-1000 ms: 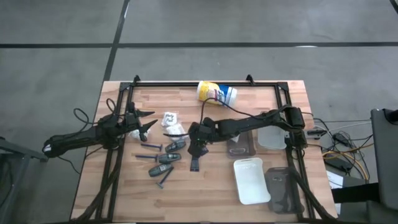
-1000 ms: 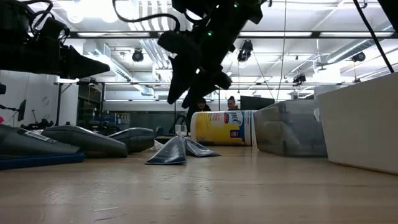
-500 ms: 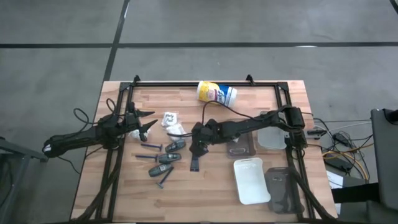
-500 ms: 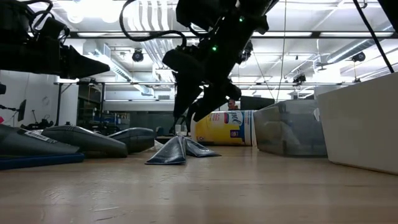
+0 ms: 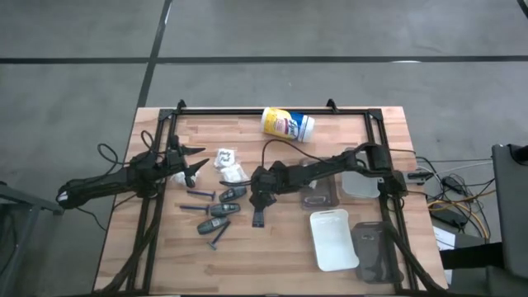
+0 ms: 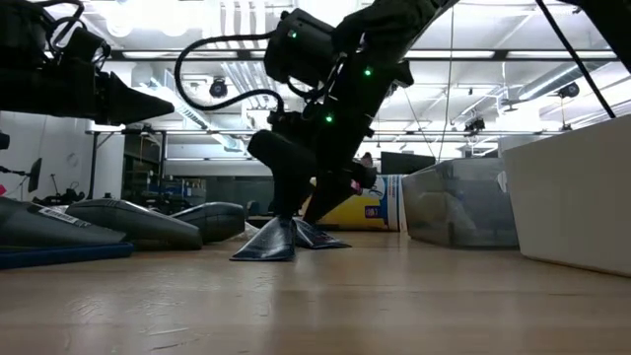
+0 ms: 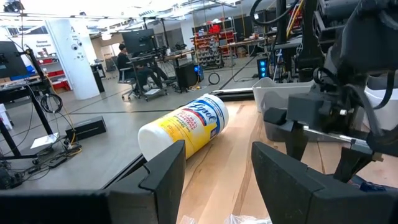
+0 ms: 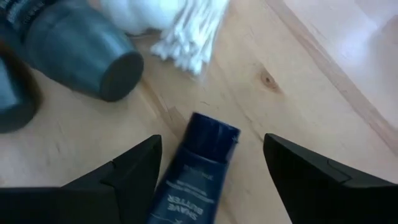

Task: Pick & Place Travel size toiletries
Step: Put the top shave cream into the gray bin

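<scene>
The toiletries lie left of centre on the wooden table: white crinkly packets (image 5: 226, 157), dark grey tubes (image 5: 223, 209) and blue razors (image 5: 199, 194). A dark blue flat tube (image 5: 258, 216) lies nearest the middle, its crimped end (image 6: 279, 243) on the wood. My right gripper (image 5: 261, 195) is open, low over this tube. In the right wrist view its fingers stand on either side of the tube's cap end (image 8: 208, 140) without touching. My left gripper (image 5: 193, 165) waits open above the table's left side, next to the packets.
A yellow-and-white canister (image 5: 287, 124) lies on its side near the far edge. Clear trays (image 5: 323, 191) and a white tray (image 5: 334, 240) fill the table's right side. A grey tube's cap (image 8: 109, 68) and a packet of cotton swabs (image 8: 193, 34) lie close beyond the blue tube.
My right gripper has come down from well above the table until its fingers hang just over the blue tube, staying open. The tube and the other toiletries have kept their places.
</scene>
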`<state>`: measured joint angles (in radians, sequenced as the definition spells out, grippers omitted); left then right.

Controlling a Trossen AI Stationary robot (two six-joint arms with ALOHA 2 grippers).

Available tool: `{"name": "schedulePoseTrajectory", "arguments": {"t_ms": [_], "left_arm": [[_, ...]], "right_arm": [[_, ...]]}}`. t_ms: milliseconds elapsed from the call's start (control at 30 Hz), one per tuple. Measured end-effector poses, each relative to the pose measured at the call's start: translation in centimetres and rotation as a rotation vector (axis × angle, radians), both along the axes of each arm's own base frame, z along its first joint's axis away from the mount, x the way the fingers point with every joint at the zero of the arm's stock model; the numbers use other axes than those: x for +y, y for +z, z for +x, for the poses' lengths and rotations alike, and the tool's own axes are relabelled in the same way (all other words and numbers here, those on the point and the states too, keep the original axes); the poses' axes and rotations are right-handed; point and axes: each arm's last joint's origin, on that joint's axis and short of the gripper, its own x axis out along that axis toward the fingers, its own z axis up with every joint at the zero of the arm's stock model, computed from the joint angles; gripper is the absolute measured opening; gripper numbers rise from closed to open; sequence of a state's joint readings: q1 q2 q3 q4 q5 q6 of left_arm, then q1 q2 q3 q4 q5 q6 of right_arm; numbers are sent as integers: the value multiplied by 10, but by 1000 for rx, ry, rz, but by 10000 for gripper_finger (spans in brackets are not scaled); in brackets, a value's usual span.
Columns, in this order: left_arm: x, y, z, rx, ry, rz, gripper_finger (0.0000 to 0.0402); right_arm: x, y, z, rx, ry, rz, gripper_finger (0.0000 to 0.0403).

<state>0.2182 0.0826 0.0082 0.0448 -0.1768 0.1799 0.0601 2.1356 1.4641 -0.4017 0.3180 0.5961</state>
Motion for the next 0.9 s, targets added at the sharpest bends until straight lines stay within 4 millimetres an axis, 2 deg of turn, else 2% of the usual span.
{"name": "schedulePoseTrajectory", "arguments": {"t_ms": [300, 600, 900], "left_arm": [[0, 0, 0, 0, 0, 0, 190], [0, 0, 0, 0, 1, 0, 190], [0, 0, 0, 0, 0, 0, 190]], "right_arm": [[-1, -11, -2, 42, 1, -3, 247], [-1, -13, -2, 49, 16, -11, 215], [0, -13, -2, 53, 42, -20, 151]]}}
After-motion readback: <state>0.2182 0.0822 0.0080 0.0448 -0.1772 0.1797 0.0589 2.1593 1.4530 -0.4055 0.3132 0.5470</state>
